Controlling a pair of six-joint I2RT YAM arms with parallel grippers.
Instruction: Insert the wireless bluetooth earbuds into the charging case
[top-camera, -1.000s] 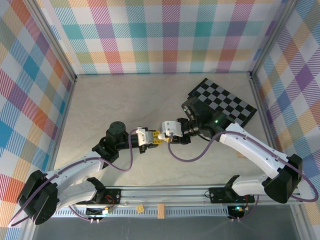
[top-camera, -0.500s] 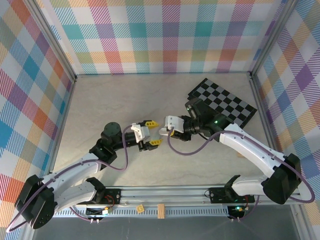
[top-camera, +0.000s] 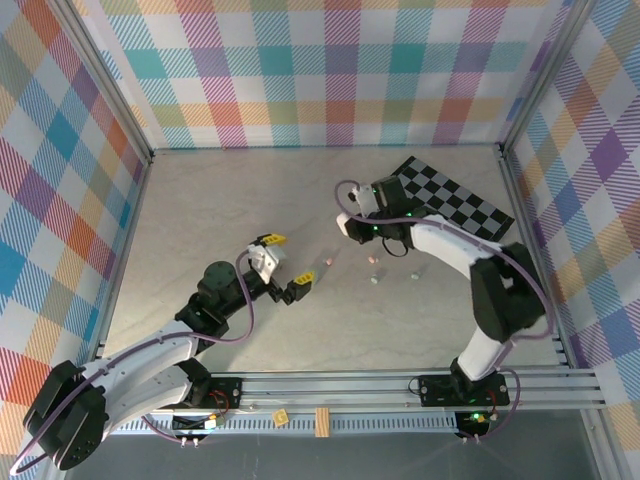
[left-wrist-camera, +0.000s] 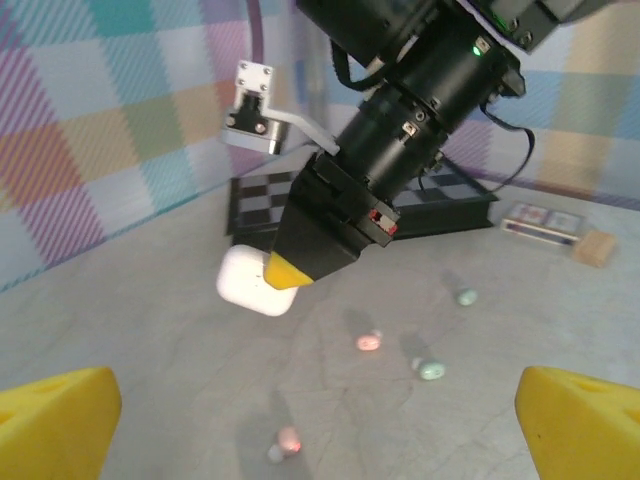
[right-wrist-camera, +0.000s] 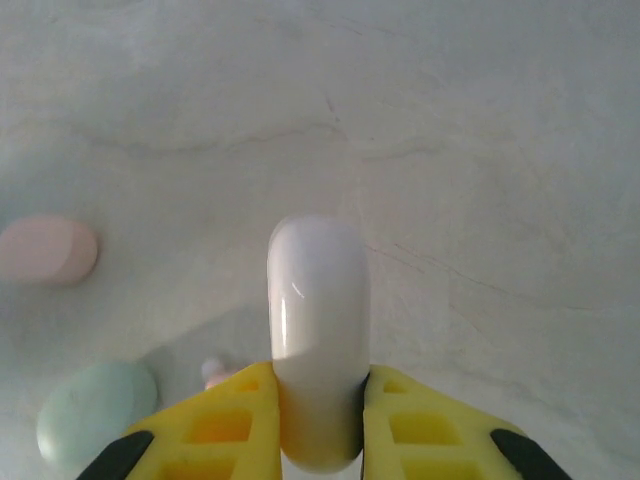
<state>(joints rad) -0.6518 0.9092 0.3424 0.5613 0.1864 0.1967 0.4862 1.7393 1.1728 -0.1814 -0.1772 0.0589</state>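
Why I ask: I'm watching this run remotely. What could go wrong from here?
1. The right tool pinches the white charging case by one end, and no open lid shows. Pressing a bud in could twist the case or slip it loose.
2. The earbuds are tiny and lie scattered on the table. The open left tool may flick one away or pinch it crooked.

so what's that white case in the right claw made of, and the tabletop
The white case: likely glossy moulded plastic, going by the sharp highlight streak on its rounded edge. The tabletop: pale, matte, faintly veined; marble-look stone or laminate, can't tell which.
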